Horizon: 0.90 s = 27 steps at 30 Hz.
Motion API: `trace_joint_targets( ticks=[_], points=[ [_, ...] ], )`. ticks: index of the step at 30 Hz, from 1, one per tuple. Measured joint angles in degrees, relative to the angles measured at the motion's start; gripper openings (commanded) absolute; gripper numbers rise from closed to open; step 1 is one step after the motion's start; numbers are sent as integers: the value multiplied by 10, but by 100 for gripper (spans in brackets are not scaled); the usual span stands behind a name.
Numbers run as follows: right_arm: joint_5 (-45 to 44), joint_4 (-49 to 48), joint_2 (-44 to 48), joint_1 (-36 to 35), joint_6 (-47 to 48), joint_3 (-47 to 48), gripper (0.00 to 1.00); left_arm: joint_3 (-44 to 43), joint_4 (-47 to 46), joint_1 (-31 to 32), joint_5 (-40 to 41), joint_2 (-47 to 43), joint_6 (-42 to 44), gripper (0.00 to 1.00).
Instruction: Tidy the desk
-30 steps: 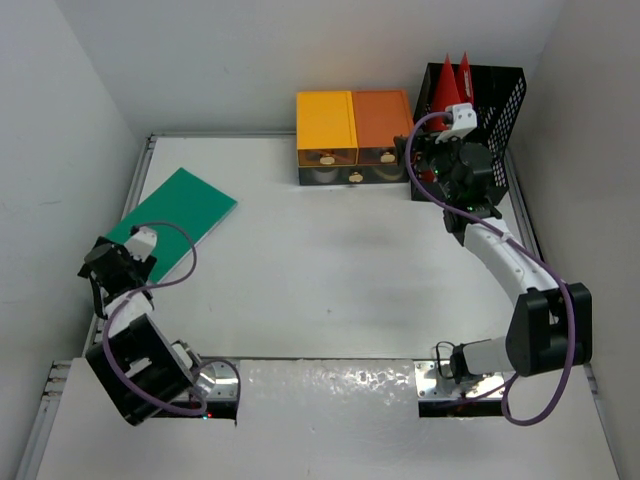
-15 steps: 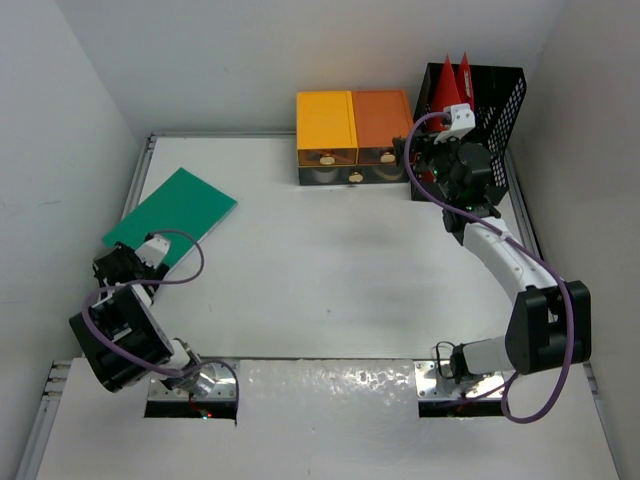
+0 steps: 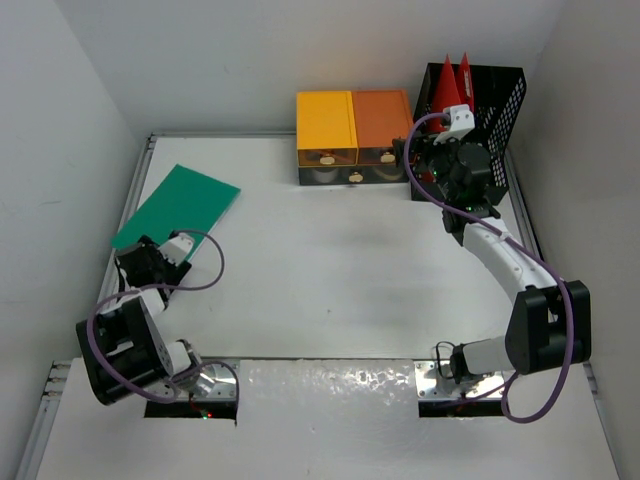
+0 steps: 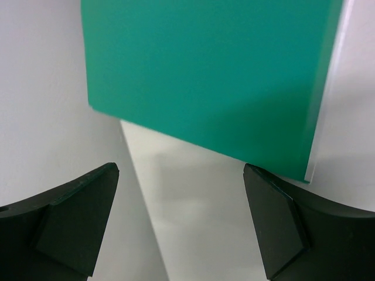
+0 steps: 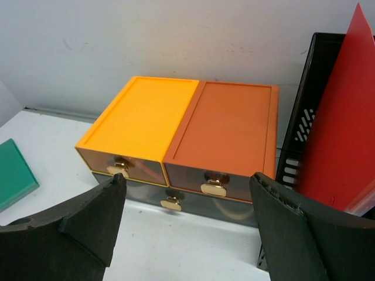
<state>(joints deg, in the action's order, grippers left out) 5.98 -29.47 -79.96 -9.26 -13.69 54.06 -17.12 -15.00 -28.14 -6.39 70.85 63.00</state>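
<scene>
The left gripper (image 4: 180, 170) hangs with its jaws spread wide and nothing between them, low over the desk (image 3: 330, 280) and just short of the near edge of a green folder (image 4: 205, 70). The folder lies at the desk's far left, against the side rail. In the left wrist view a shadow sits under that near edge, so it may be propped slightly on the rail, though the angle is too poor to be sure. The desk itself is fixed, hard and smooth, with nothing on it to grasp; the folder is the thing to be taken hold of. It looks thin, light and somewhat flexible, with a slick cover that would likely slide on the white top rather than lift if pushed from the side. The best hold is probably the near edge or the corner by the pale strip on its right side, with one finger slipped beneath where the shadow hints at a gap. Gripped only at a corner, it would likely droop or swing. Well apart, the right gripper (image 5: 187, 178) is likewise wide and empty, hovering before the drawer unit (image 5: 181, 123) at the back of the desk. Just beside that unit stands a black rack (image 3: 495, 95) holding red folders (image 5: 343, 117) upright, probably where the green one belongs.
</scene>
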Motion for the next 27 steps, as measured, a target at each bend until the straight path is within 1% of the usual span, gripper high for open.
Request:
trace_joint_targets(
  ticks=[8,13,16,19,22,27],
  points=[
    [0,0,0,0,-1,0,83,6,-16,80,-3,-20,-38,87],
    [-5,0,0,-6,-3,-2,83,7,-47,103,5,-15,-42,87],
    [-15,0,0,-18,-3,-3,83,6,-69,123,24,7,-45,87],
    [-24,-2,-1,-34,-3,-9,83,-7,-80,166,40,40,-48,87],
    [-30,-10,-2,-45,-9,-25,82,-45,-87,202,54,75,-53,87],
    [-44,-27,-4,-61,-25,-74,82,-90,-95,268,83,108,-64,87]
  ],
)
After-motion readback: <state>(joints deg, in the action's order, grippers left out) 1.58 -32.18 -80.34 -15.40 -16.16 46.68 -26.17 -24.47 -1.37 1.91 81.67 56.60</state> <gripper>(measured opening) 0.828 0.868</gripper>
